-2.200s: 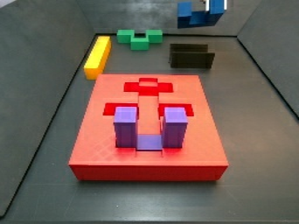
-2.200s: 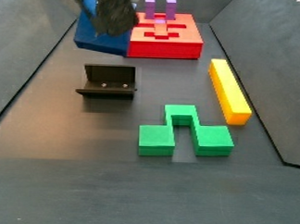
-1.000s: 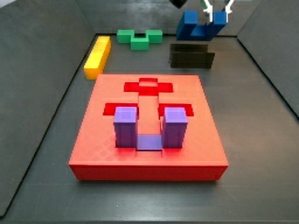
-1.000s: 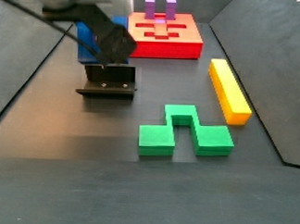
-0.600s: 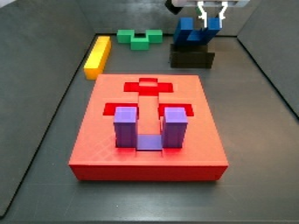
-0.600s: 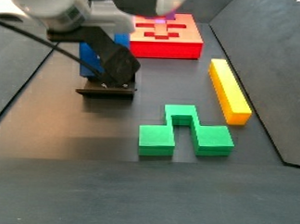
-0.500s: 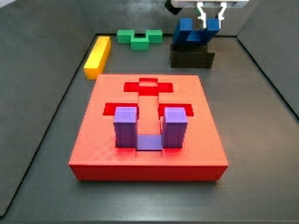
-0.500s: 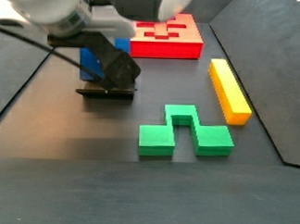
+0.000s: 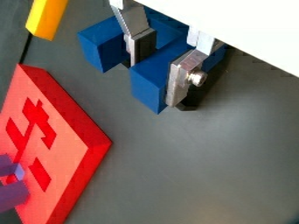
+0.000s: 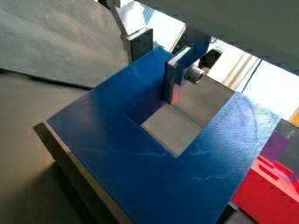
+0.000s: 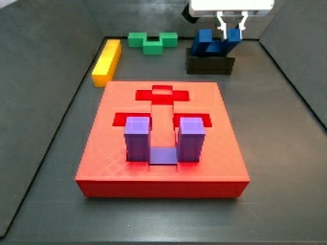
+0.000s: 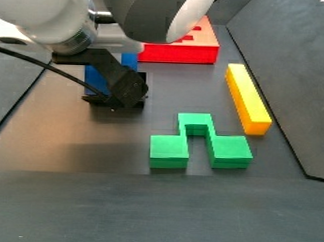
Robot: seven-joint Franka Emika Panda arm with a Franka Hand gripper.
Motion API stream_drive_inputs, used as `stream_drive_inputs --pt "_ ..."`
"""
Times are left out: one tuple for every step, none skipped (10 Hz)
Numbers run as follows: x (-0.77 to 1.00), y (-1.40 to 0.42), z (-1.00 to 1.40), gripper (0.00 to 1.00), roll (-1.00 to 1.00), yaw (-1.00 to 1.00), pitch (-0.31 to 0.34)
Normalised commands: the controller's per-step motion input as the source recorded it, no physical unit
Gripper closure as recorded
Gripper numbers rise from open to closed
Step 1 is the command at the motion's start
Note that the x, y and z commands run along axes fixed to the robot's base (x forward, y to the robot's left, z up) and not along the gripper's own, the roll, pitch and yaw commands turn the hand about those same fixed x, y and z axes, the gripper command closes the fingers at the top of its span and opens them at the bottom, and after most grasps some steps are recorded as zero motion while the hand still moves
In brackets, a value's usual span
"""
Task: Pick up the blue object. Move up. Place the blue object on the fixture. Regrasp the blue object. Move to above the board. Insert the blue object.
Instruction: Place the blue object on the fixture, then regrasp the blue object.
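- Seating the blue object [image 11: 212, 42] squarely in the fixture [image 11: 209, 64] comes first.
- Gripper [image 9: 163, 67] clamps one prong; release only once the block rests steady.
- Retract straight upward, avoiding the board [image 11: 161, 140].

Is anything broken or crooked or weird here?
Nothing stands out. The tool is at the fixture, its fingers around one prong of the blue object, which sits on the fixture. The purple block stands in the board; the yellow bar and green block lie flat.
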Motion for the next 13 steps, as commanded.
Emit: stream_drive_inputs --pt "0.00 -0.01 -0.11 1.00 0.00 0.00 -0.009" --pt "0.00 0.00 -0.10 1.00 0.00 0.00 0.000" --pt "0.00 -0.05 -0.03 1.00 0.01 0.00 -0.009" --pt "-0.05 -0.11 0.00 1.00 0.06 0.00 -0.040" --pt "-0.13 -0.16 0.00 1.00 0.08 -0.07 -0.083" --pt "-0.03 0.00 0.00 1.00 0.00 -0.02 0.000" --pt "0.00 0.00 0.00 1.00 0.01 0.00 0.000" --pt "0.00 -0.03 0.00 1.00 0.00 0.00 0.000" --pt "0.00 0.00 -0.05 1.00 0.00 0.00 0.000" --pt "0.00 0.00 0.00 0.00 0.00 0.00 0.000" --pt "-0.07 0.00 0.00 0.00 -0.01 0.00 -0.034" --pt "0.00 -0.06 0.01 0.00 0.00 0.00 -0.077" --pt "0.00 -0.11 0.28 0.00 0.37 0.28 -0.051"
